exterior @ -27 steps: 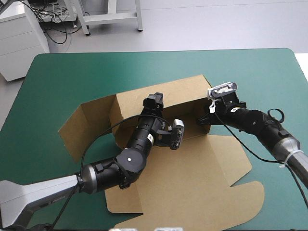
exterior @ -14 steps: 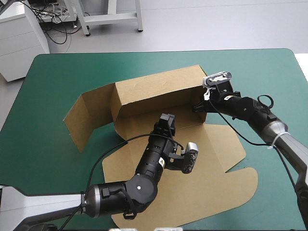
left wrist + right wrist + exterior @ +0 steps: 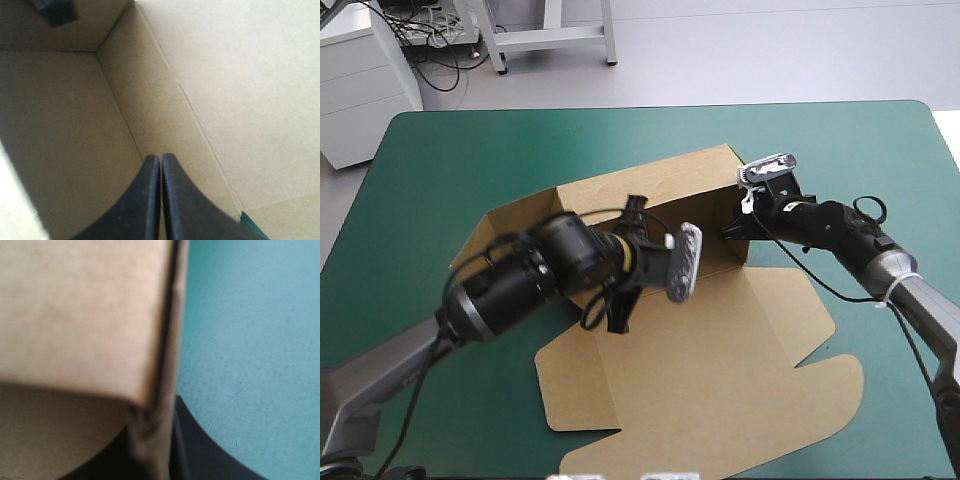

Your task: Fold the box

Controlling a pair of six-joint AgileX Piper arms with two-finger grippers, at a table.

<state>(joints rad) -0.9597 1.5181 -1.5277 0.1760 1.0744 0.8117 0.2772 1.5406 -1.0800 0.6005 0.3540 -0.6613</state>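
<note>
Starting at the left of the high view, the teal-green table (image 3: pixel 430 150) carries the box (image 3: pixel 720 360), a cut brown sheet lying across the middle of the frame with some walls up. Its left flap (image 3: pixel 510 218) stands raised, just above the left arm, which enters from the lower left corner. The left gripper (image 3: pixel 619 310) points down over the box's floor near the centre. In its wrist view, the two black fingers (image 3: pixel 145 200) meet in one pointed arch with nothing between them (only bare board and creases lie ahead).

Right of centre, the long back wall (image 3: pixel 660 185) stands upright, running toward the upper right. The right gripper (image 3: pixel 732 232) sits at that wall's right end. Its wrist view shows the wall's edge (image 3: pixel 167 365) pinched between the fingers, one black finger (image 3: pixel 200 452) showing on the outer side above the teal-green cover (image 3: pixel 250 340). The lid panel (image 3: pixel 790 400) lies flat toward the lower right.
</note>
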